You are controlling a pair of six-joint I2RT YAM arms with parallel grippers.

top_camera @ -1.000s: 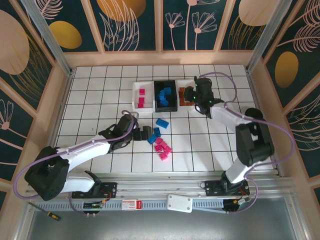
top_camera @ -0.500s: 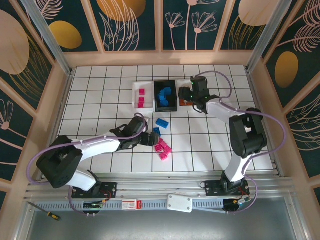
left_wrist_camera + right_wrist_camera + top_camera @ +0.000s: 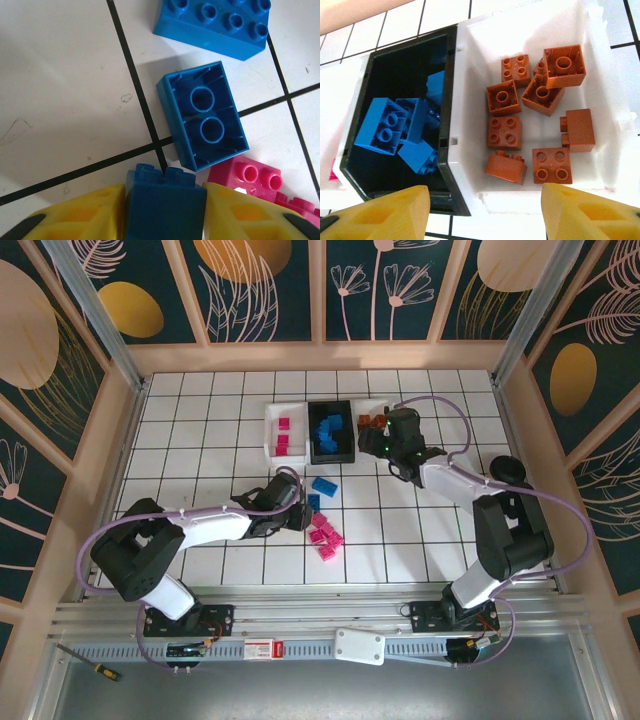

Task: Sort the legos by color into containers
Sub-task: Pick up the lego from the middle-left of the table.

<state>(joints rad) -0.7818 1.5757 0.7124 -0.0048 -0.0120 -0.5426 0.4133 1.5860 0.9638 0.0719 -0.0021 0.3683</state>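
Note:
My left gripper (image 3: 300,517) is shut on a small blue lego (image 3: 165,205), its yellow fingers (image 3: 75,215) pressing both sides, low over the tiles. Just ahead lie an upturned blue lego (image 3: 202,115), a long blue lego (image 3: 215,22) and pink legos (image 3: 247,176). My right gripper (image 3: 485,220) hangs open and empty over the near edge of the right white container (image 3: 615,125), which holds several orange-brown legos (image 3: 504,132). The black container (image 3: 447,165) holds blue legos (image 3: 385,125). The left white container (image 3: 270,435) holds pink legos (image 3: 284,443).
Loose pink legos (image 3: 324,536) and two blue ones (image 3: 324,485) lie on the tiled floor below the containers. Wooden walls (image 3: 110,440) close in the floor on the left, right and back. The right arm's cable (image 3: 455,420) loops above the tiles to the right of the right container.
My left gripper slid right to the loose pile and closed on a small blue lego. My right gripper opened over the right container and drew back slightly toward its near edge.

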